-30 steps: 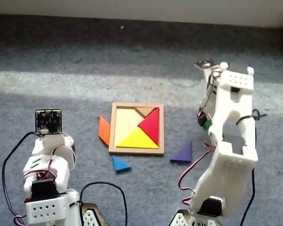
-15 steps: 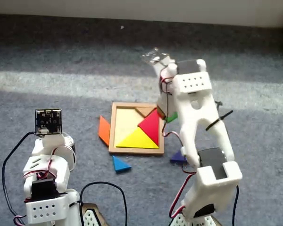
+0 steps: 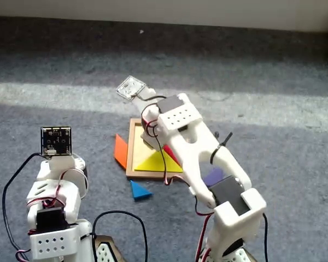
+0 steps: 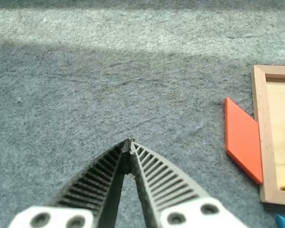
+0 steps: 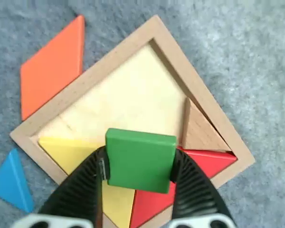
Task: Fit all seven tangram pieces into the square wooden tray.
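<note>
Right tool [image 5: 138,164] is clamped on the green square [image 5: 140,159], one finger per side, over the wooden tray [image 3: 130,150] (can't tell if the square touches what's under it). From the wrist cam the square covers the spot where the yellow triangle [image 5: 69,151] and red triangle [image 5: 199,166] meet. Both lie in the tray, w/ a tan triangle [image 5: 199,130] in the corner beside the red one.

High view, tray as clock centre:
- orange parallelogram [image 3: 121,151] at 9 o'c, just beside the rim
- blue triangle [image 3: 139,190] at 7 o'c, near
- purple triangle [image 3: 213,176] at approx 4 o'c, partly behind the right arm

Left tool [image 4: 129,145] has its fingers closed tip to tip w/ nothing btwn them. It sits above the grey table [image 4: 85,71], out beyond the orange piece from the tray.
</note>
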